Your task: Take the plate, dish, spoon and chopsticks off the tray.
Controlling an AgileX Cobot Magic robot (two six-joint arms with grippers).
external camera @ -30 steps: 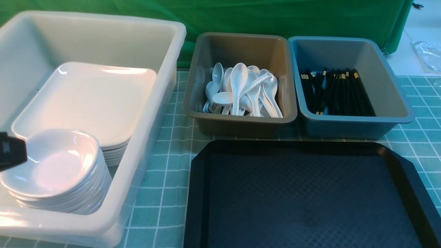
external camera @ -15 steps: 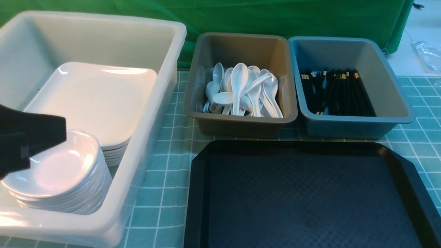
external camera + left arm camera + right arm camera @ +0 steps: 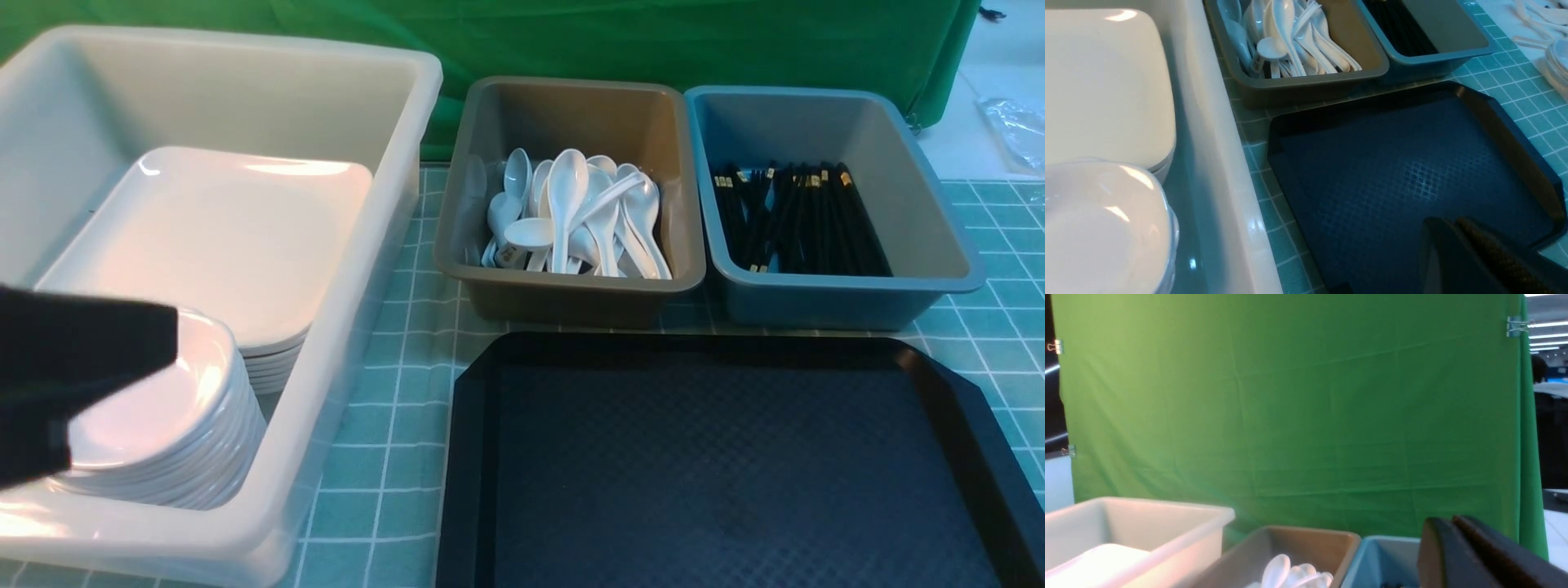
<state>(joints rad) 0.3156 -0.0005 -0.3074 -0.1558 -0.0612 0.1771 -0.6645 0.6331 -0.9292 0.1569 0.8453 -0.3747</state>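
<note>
Your tray [image 3: 735, 465] lies bare on the near right of the worktop [image 3: 392, 384], so by the look of it the clearing is done and you are in the wrap-up. The plate [image 3: 220, 237] sits atop its stack in the big white tub [image 3: 359, 269] on the left, with a pile of small dishes [image 3: 188, 425] just beside it at the near end. The spoons [image 3: 571, 212] fill the brown-grey tub [image 3: 571, 98], and the chopsticks [image 3: 796, 220] lie in the blue-grey tub [image 3: 816, 106] to its right. Your left hand [image 3: 1457, 237] has its jaws pressed together on nothing; the front view shows its dark bulk over the near dishes. Your right hand [image 3: 1453, 535] is raised facing the green backdrop [image 3: 1290, 408], jaws looking narrow with nothing between them, though you cannot tell for sure from this angle. The next move likely calls for lifting the left arm clear of the white tub without clipping the dish pile or the rim.
</note>
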